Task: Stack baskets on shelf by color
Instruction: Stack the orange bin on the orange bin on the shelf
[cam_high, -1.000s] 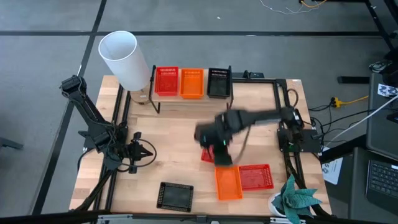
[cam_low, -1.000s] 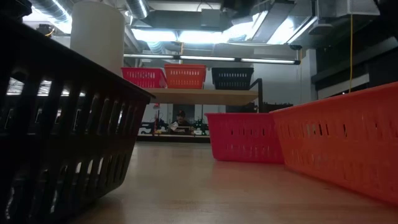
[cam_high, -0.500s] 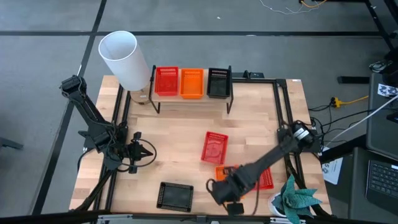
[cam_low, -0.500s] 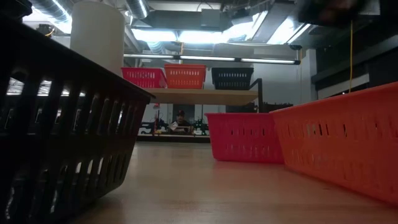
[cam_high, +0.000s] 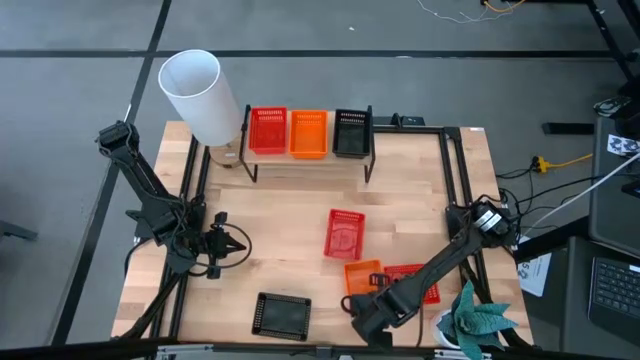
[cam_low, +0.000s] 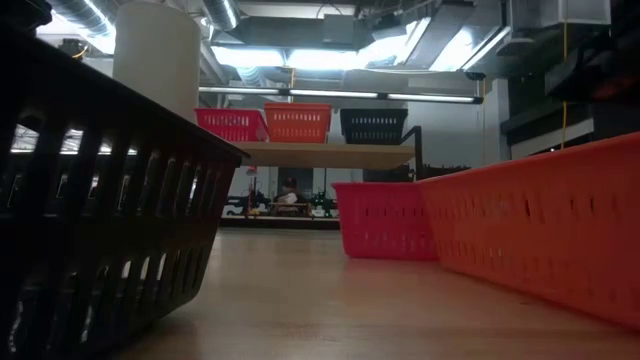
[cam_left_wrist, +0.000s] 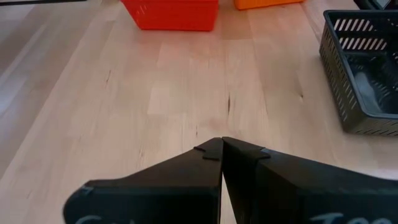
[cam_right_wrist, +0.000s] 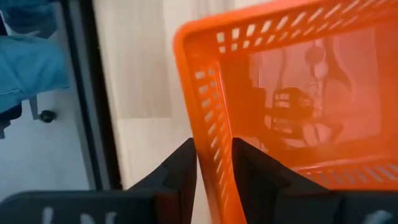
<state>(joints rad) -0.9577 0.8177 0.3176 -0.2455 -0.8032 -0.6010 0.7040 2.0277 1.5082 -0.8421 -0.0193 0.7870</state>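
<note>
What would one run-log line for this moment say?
right pincer: straddling wall of orange plastic mesh basket, front table edge | left pincer: shut, idle at left | wooden shelf: one red, orange, black basket

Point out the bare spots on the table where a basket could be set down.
Bare wood lies between the shelf and the loose red basket, and beside the idle left gripper. Crowded: around the right gripper straddling the orange basket wall.

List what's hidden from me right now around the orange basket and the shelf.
- High view: the right arm hides much of the orange basket straddled by the right gripper, and part of the front red basket.
- Low view: the orange basket runs off the right edge; the black basket blocks the left.
- High and low views: how many baskets each stack on the shelf holds is unreadable.
</note>
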